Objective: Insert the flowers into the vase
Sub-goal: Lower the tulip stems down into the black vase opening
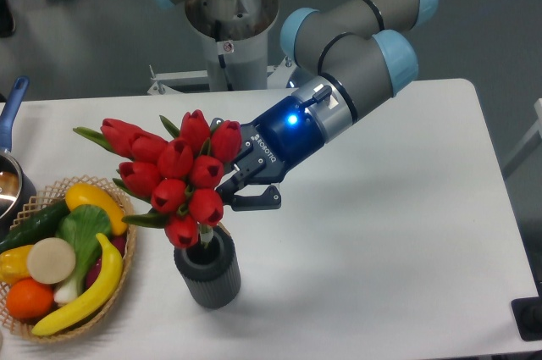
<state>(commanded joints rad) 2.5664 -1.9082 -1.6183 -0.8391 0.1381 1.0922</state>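
White table (381,233) fills most of frame; grey floor behind it along the top and down the right side. Dark shoes at upper left on that floor.

Far left edge: blue-handled metal pot (10,152), cut off by the frame. Below it, lower left: wicker basket (118,288) with fruit and vegetables, sitting near the table's front edge, partly cropped at the left.

Just right of basket, lower centre-left: dark grey ribbed vase (207,271), upright on the table. Red tulip flowers (174,169) bunched directly above it, tilted toward upper left; stems run down into the vase mouth, lowest buds touching the rim. Bunch overhangs the basket's right edge.

Centre: gripper (227,193) coming in from upper right, blue wrist with lit LED. Fingers (258,199) at the right side of the bunch, just above the vase; buds hide the near finger, so cannot tell if clamped on stems or loose.

Upper centre: arm base (229,13) at the table's back edge.

Right half of table bare white, out to rounded corner at upper right. Dark object (529,318) off table edge, lower right corner.
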